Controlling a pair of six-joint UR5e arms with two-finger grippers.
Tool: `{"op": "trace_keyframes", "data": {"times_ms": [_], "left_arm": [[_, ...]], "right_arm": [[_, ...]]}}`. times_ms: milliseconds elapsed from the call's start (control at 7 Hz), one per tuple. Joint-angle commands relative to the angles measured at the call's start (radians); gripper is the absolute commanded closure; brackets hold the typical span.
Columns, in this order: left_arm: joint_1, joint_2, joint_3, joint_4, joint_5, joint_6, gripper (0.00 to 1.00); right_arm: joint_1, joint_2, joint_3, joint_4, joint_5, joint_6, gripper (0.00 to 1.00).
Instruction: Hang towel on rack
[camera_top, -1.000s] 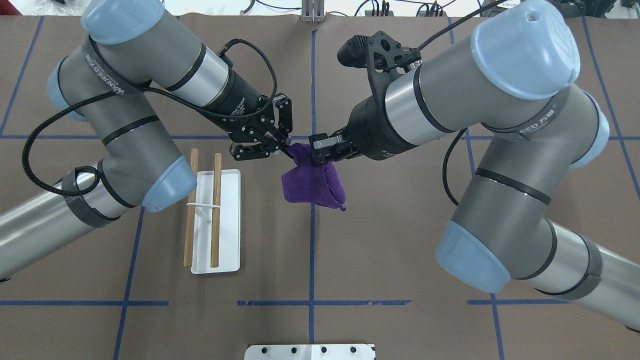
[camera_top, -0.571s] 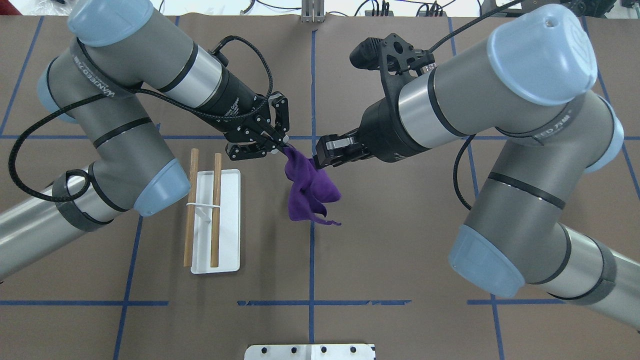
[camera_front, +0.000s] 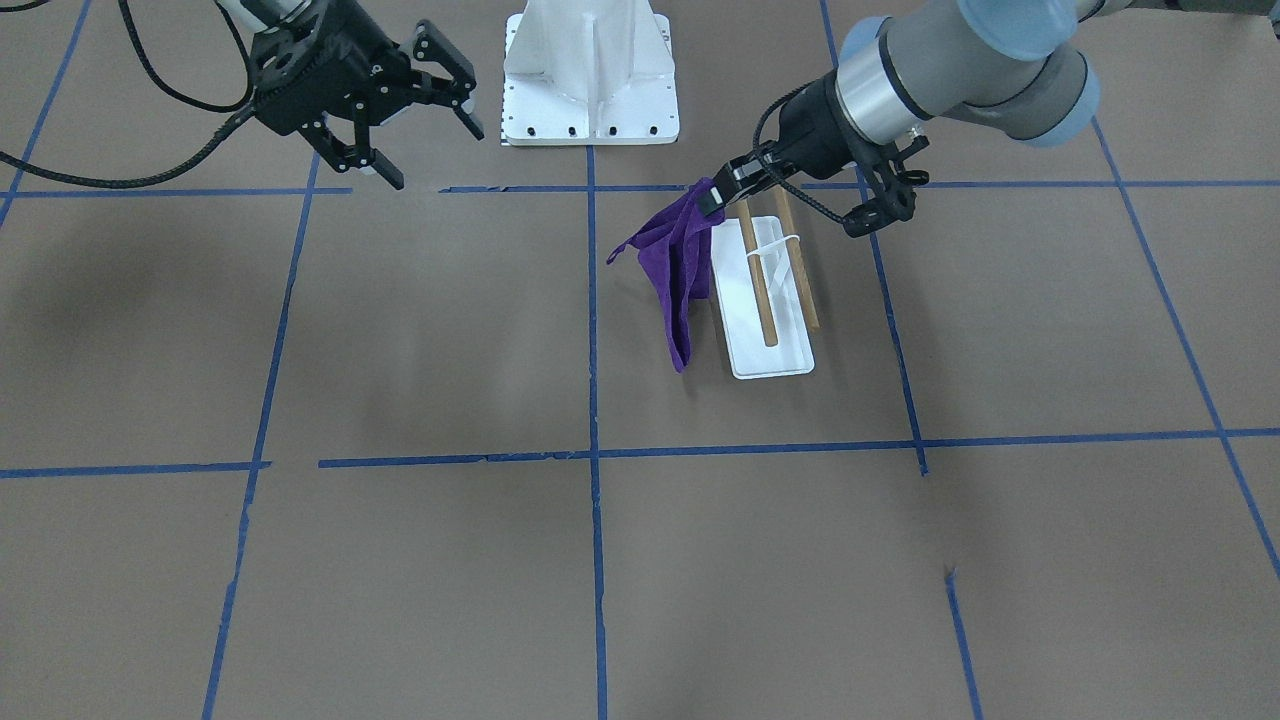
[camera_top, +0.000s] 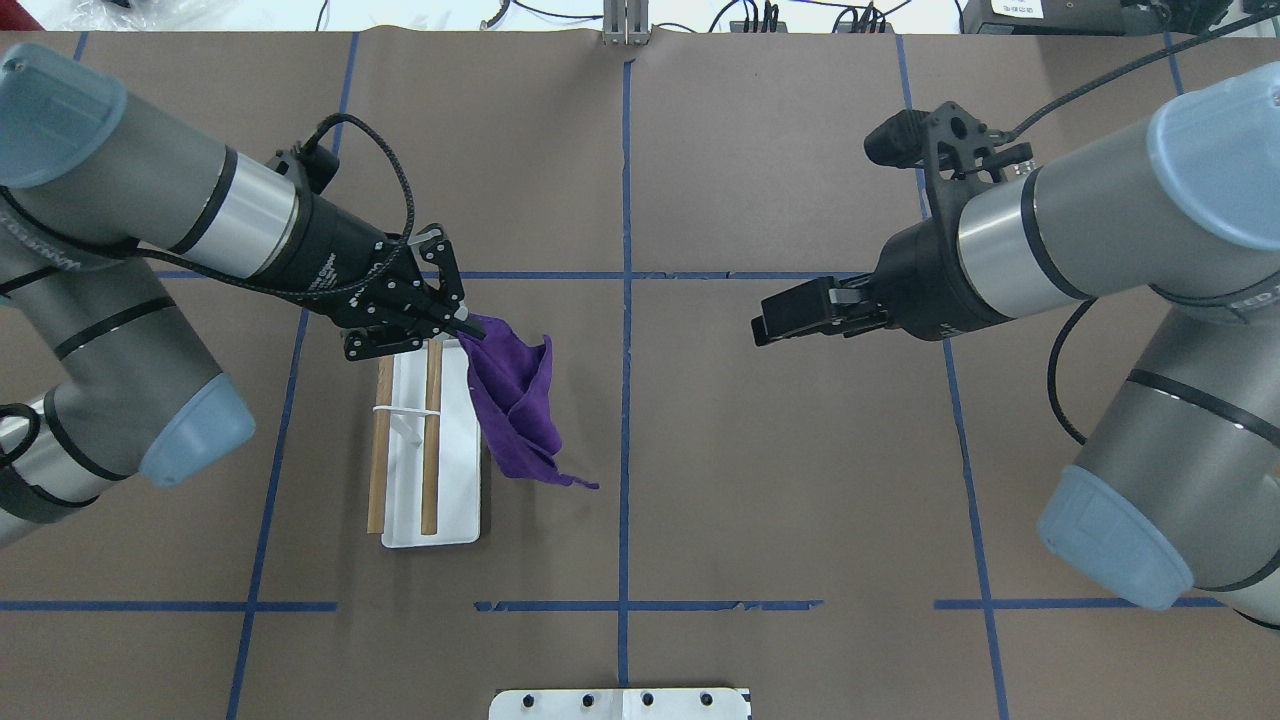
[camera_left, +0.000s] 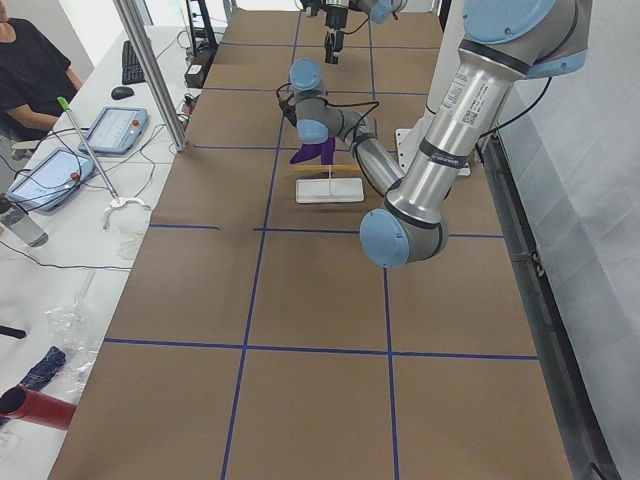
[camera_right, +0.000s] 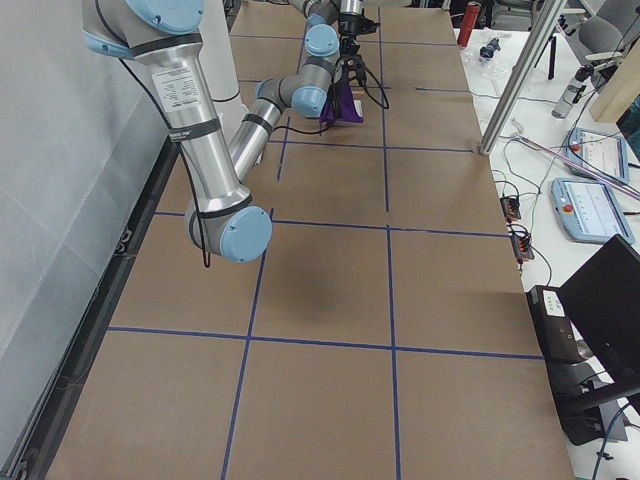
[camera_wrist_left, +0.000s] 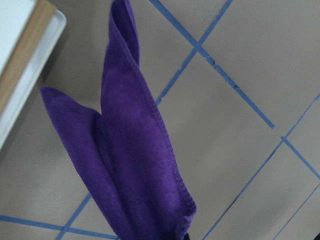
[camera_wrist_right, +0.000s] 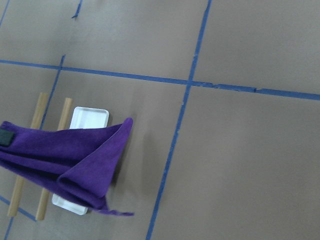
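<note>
Gripping one corner of the crumpled purple cloth towel (camera_top: 515, 400) with the black left two-finger gripper (camera_top: 465, 325), jaws clenched on the fabric. Hanging from that pinch in long loose folds, thin pointed tip trailing toward 5 o'clock in the overhead view. Lies just beside the small white tray-based rack (camera_top: 455, 450), on its 3 o'clock side, overlapping the tray's long edge as seen from above. Hangs apart from both light-brown wooden dowel rods (camera_top: 432, 440), neither one covered. Cannot tell whether the lowest tip touches the brown paper-covered table (camera_top: 800, 500).

Hovering over the 12 o'clock end of the rack with the left two-finger gripper (camera_front: 712, 200), above the rod nearer the towel (camera_front: 680, 270).

Holding nothing in the black right two-finger gripper (camera_top: 762, 328): released, fingers spread wide in the front-facing view (camera_front: 435, 155), well apart from the towel at its 3 o'clock, pointing toward 9 o'clock.

Filling about a quarter of the left wrist view with purple folds (camera_wrist_left: 135, 150), tray corner and rod at 10 o'clock. Showing towel (camera_wrist_right: 75, 155) across rack (camera_wrist_right: 90, 117) at 8 o'clock in the right wrist view.

Standing at the 6 o'clock edge overhead: large white bolted pedestal (camera_top: 620, 703), near blue tape grid lines (camera_top: 625, 520).
</note>
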Motion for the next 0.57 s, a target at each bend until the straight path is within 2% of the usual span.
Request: {"op": "trace_keyframes", "data": {"times_ms": [0,286,429], "left_arm": [[-0.062,0.149,-0.052,-0.045,-0.007,0.131,1.0],[-0.159,0.309,-0.084,-0.046,-0.012,0.35,1.0],[-0.164,0.351,-0.077,-0.049,-0.012,0.412,1.0]], "right_arm": [[0.035,-0.058,0.002,0.0,0.003,-0.001,0.0],[0.042,-0.066,-0.001,0.0,-0.003,0.001,0.0],[0.049,-0.075,-0.001,0.0,-0.003,0.001,0.0]]}}
